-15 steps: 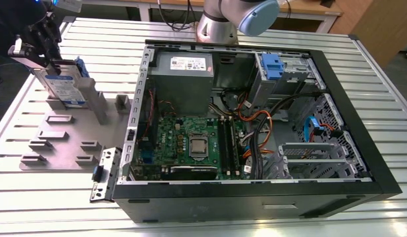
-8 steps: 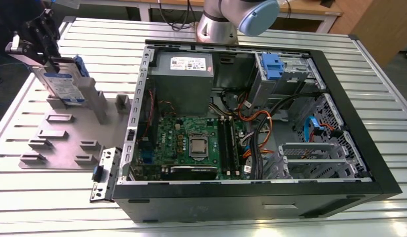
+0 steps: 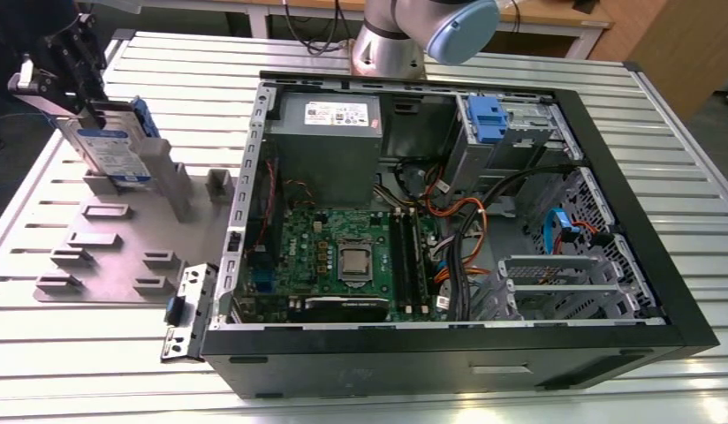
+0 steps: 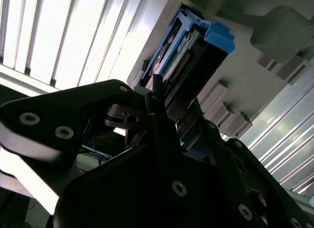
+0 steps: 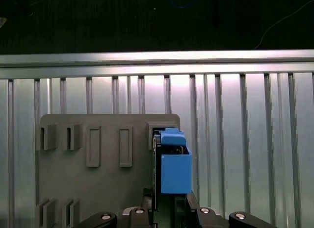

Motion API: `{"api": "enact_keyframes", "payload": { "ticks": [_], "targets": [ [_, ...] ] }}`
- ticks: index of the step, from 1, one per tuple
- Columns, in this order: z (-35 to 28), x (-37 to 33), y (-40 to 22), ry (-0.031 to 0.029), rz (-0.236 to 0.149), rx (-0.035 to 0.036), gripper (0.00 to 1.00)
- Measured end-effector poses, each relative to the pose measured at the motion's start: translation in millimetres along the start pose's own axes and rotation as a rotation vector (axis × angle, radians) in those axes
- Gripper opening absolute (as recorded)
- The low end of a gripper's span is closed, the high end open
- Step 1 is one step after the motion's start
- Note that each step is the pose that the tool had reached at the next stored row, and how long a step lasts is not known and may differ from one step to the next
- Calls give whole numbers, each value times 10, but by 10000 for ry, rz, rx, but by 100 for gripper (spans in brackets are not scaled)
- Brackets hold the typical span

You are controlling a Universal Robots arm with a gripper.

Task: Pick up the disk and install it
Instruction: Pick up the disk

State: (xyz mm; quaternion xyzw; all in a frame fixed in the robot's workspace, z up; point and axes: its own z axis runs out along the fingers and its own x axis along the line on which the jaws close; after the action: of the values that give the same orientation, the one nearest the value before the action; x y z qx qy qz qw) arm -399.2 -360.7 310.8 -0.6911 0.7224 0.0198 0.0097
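My black two-fingered claw (image 3: pixel 91 119) hangs over the ribbed aluminium table (image 3: pixel 199 62), at about ten o'clock from the open black computer case (image 3: pixel 633 203) in the exterior view. It is closed on the flat rectangular silver disk (image 3: pixel 114 150), the one with a blue-and-white label and a blue plastic caddy frame. In the second wrist view my claw (image 4: pixel 174 98) has a finger on either face of the disk (image 4: pixel 181 51). In the first wrist view the disk (image 5: pixel 175 164) shows edge-on, clamped between the fingers of my claw (image 5: pixel 169 201). The disk stands upright on its narrow edge above the flat grey slotted fixture plate (image 3: pixel 117 256), at the plate's twelve o'clock end in the exterior view. It seems to sit in or just above a slot there, but I cannot tell which. Inside the case, the green motherboard (image 3: pixel 340 247) lies at the near left in the exterior view. The grey power supply box (image 3: pixel 329 132) is at its twelve o'clock, and a blue-handled drive caddy (image 3: pixel 484 119) sits at about one o'clock, well apart from my claw.
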Motion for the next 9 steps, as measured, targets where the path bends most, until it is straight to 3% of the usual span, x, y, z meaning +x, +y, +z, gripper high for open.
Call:
{"api": "enact_keyframes", "payload": {
  "ticks": [9],
  "targets": [
    [-15,-1,0,10,1,-4,35]
  ]
}}
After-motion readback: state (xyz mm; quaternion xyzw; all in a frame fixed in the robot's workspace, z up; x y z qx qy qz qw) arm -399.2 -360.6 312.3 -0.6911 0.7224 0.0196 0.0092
